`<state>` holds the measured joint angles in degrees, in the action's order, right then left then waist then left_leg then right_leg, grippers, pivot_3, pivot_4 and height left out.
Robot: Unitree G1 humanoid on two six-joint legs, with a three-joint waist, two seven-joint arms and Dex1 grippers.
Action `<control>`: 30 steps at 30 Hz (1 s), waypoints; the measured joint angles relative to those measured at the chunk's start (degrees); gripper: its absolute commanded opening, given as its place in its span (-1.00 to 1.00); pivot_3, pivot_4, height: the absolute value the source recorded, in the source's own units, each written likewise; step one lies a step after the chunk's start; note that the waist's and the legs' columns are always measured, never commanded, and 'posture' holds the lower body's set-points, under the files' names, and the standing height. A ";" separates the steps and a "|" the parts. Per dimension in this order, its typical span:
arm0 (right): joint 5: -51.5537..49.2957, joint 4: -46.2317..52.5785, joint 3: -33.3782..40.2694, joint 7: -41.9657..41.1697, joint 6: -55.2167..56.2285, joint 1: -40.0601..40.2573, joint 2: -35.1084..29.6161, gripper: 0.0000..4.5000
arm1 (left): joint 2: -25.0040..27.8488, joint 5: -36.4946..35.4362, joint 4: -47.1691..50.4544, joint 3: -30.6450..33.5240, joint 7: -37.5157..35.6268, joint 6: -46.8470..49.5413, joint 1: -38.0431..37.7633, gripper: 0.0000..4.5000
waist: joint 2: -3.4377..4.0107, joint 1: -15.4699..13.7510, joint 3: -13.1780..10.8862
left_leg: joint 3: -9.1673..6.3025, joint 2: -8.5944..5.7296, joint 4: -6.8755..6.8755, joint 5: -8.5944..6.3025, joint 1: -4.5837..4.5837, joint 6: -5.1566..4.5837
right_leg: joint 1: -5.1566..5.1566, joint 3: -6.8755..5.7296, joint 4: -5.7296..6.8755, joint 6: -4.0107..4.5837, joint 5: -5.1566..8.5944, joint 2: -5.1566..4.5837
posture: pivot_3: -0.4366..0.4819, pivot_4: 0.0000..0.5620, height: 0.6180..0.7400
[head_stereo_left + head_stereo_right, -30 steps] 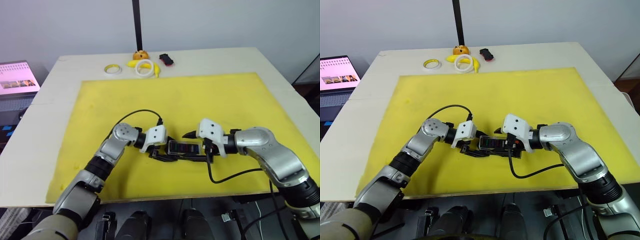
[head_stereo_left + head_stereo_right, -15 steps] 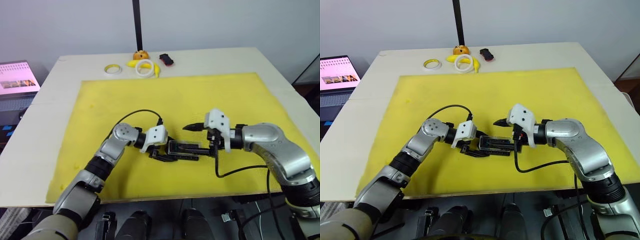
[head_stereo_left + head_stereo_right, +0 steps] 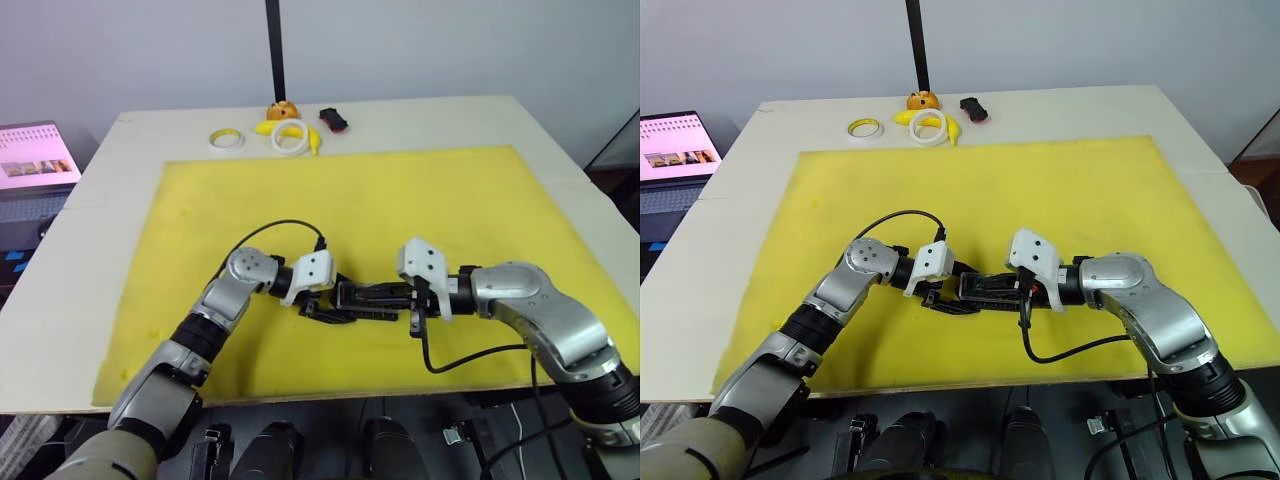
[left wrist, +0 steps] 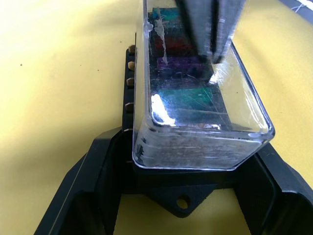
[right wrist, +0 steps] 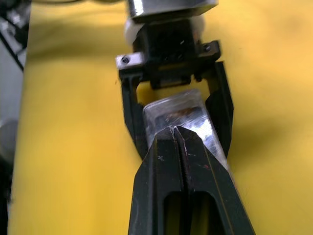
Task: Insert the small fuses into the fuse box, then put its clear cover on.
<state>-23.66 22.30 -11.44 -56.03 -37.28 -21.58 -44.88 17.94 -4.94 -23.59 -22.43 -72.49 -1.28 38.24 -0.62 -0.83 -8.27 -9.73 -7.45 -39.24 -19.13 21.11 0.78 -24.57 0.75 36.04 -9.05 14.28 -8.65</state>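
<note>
The black fuse box (image 3: 368,298) lies on the yellow mat with the clear cover (image 4: 195,98) sitting over it. Through the cover I see small fuses (image 4: 188,63) in teal, purple and red. My left gripper (image 3: 335,302) has a finger on each side of the box's left end (image 4: 93,186) and holds it. My right gripper (image 3: 388,291) is shut, its closed fingertips (image 5: 177,139) resting on top of the cover from the right.
The yellow foam mat (image 3: 400,190) covers most of the wooden table. At the far edge lie two tape rings (image 3: 226,138) (image 3: 290,137), an orange object (image 3: 284,109) and a black-and-red gadget (image 3: 333,120). A laptop (image 3: 35,155) stands off the table's left.
My right gripper, open and drawn back to the right half a second ago, has shut and come back left and down onto the cover. The left gripper and box have not moved.
</note>
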 measured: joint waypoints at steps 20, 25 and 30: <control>-1.49 -2.06 1.69 1.77 -4.90 -2.86 3.39 -0.98 | -0.43 0.32 0.08 0.33 0.46 0.44 -0.42 0.14 | -0.06 -0.13 0.04 | 0.00 0.00 0.01 0.00 -0.14 0.00 | 0.13 0.01 0.00 0.00 0.00 -0.01 | -0.05 -0.47 1.00; -1.32 0.66 3.86 1.45 -1.29 1.08 1.51 -0.98 | -0.56 0.44 0.21 0.55 0.42 0.32 -0.39 0.14 | -0.04 -0.19 0.02 | -0.01 -0.02 0.00 0.00 -0.01 0.00 | 0.01 0.01 -0.01 0.00 0.00 -0.01 | -0.05 -0.47 1.00; -1.19 4.85 5.35 1.59 0.07 4.33 -0.60 -0.98 | -0.57 0.47 0.22 0.73 0.42 0.32 -0.39 0.14 | -0.04 -0.07 0.02 | -0.01 -0.01 0.00 0.00 0.00 0.00 | 0.00 0.00 -0.01 0.00 0.00 0.00 | -0.05 -0.47 1.00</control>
<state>-24.85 27.15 -6.09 -54.44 -37.21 -17.25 -45.48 17.37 -4.48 -23.37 -21.70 -72.08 -0.96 37.85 -0.67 -0.90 -8.24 -9.74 -7.45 -39.23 -19.13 21.11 0.78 -24.57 0.76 36.03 -9.05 14.28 -8.65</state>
